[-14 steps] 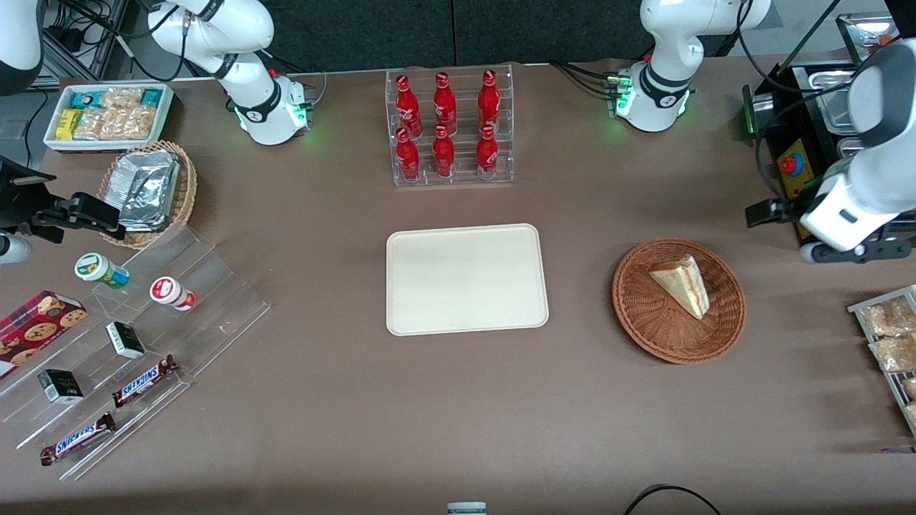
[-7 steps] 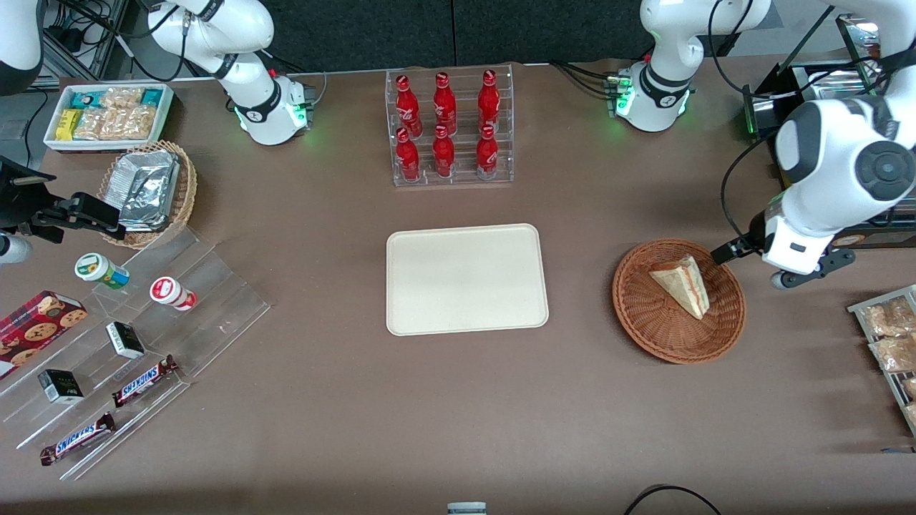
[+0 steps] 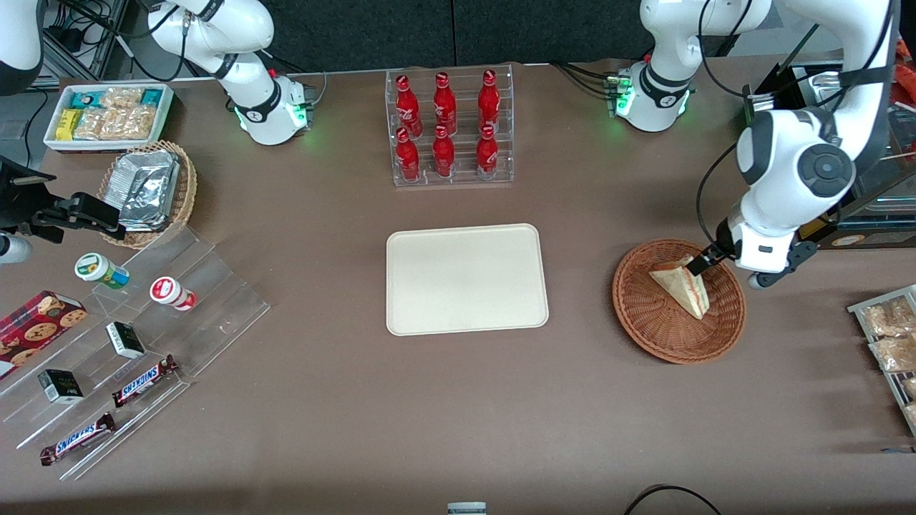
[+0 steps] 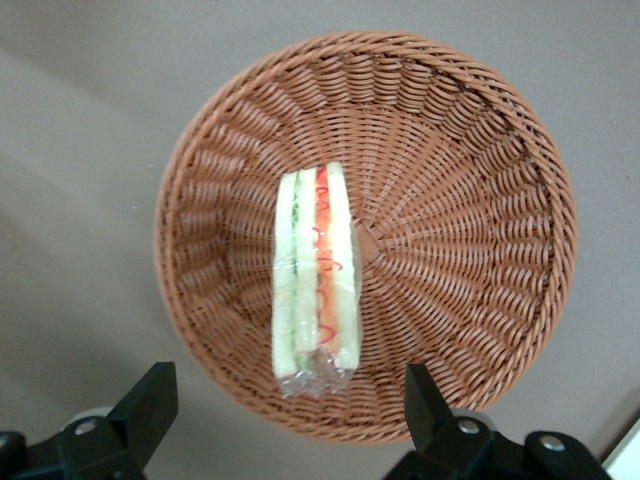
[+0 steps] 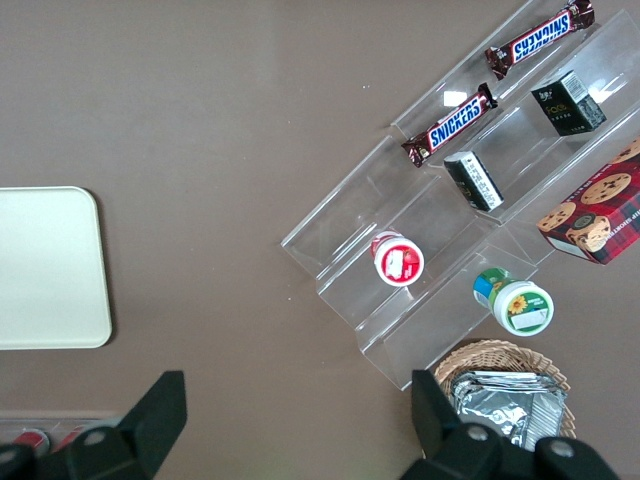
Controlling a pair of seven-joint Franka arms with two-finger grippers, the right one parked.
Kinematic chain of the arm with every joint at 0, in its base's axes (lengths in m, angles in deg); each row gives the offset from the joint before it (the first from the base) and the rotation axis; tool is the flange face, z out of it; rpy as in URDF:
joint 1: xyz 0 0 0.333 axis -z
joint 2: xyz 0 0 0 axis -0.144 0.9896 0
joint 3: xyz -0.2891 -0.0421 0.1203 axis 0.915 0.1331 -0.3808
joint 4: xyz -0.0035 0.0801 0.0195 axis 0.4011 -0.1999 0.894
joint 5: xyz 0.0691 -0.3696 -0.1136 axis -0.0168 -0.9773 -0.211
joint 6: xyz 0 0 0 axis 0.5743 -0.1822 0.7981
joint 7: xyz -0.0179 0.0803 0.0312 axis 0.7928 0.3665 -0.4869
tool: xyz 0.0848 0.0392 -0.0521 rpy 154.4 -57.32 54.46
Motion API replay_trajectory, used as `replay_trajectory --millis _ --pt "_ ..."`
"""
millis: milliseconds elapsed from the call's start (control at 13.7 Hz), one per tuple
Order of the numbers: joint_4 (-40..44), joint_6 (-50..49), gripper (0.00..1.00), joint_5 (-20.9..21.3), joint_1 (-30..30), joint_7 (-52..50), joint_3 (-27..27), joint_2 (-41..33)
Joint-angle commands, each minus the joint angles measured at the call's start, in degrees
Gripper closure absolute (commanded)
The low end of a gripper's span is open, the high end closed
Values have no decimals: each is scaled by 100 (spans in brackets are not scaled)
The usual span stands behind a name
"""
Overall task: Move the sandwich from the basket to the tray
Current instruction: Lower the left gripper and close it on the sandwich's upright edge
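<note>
The sandwich (image 3: 680, 286), a plastic-wrapped white-bread wedge with red and green filling, lies in the reddish-brown wicker basket (image 3: 644, 336) toward the working arm's end of the table. My gripper (image 3: 705, 262) hangs above the basket, over the sandwich's wide end, open and holding nothing. From the wrist, the sandwich (image 4: 315, 280) rests near the middle of the basket (image 4: 480, 200), and my gripper (image 4: 285, 405) stands with its black fingers (image 4: 150, 400) spread wide on either side of the sandwich's wrapped tip. The cream tray (image 3: 465, 279) lies bare at the table's middle, beside the basket.
A clear rack of red bottles (image 3: 451, 129) stands farther from the camera than the tray. A tan basket of foil packets (image 3: 147, 189), a white snack bin (image 3: 107, 114) and a stepped acrylic shelf (image 3: 179, 307) sit toward the parked arm's end. Packets on a rack (image 3: 891, 343) lie near the basket.
The left arm has swung in from the table's end toward the basket. Its gripper went from outside the basket's rim to above the sandwich. The sandwich has not moved.
</note>
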Motion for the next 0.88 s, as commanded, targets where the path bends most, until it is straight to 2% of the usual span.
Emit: replay_trajectory --millis 0,292,803 --pt "-458 745 0 -24 73 -405 -14 18" --pt "-713 1546 0 -24 205 -792 -14 326" --pt "-749 2013 0 64 249 -767 -32 721"
